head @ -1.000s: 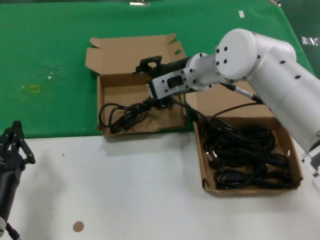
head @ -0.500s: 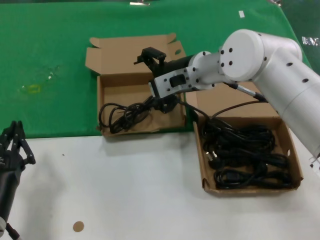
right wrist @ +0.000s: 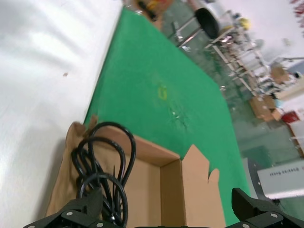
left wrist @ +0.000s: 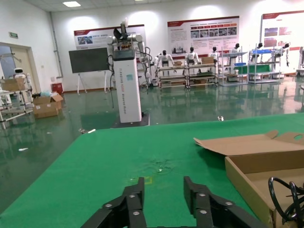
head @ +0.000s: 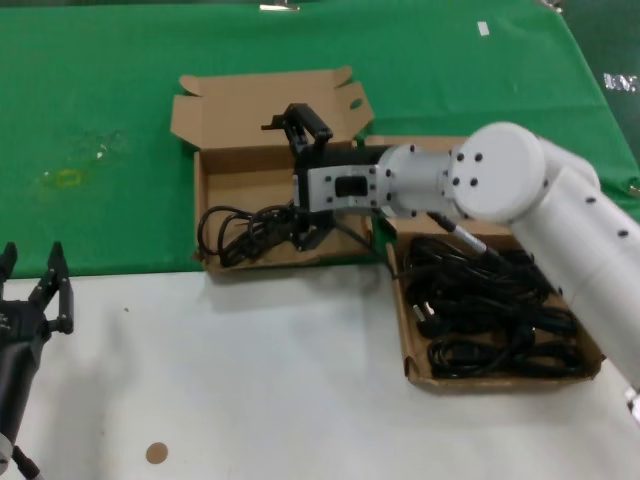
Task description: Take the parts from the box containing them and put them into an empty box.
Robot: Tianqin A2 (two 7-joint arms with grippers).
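Green cloth covers the far half of the table and bare white the near half, with two shallow brown corrugated cardboard mailer boxes side by side across the seam. On the left, the once-empty box has its lid folded back on the far side and now holds one bundle of thin black power cord along its near wall, a loop hanging over the left edge. On the right, the box containing the rest is packed with a tangle of black cords with chunky plugs.

Reaching across from the right, the right gripper hangs over the right part of the left box. Its wrist view shows its fingers spread wide with nothing between them and the delivered cord lying directly below. By the look of it the release step is done for this bundle. Next the arm should lift clear without snagging the cord, swing right to the full box and single out one bundle from the tangle.

Low at the near left over the white surface, the left gripper sits idle, fingers parted and empty
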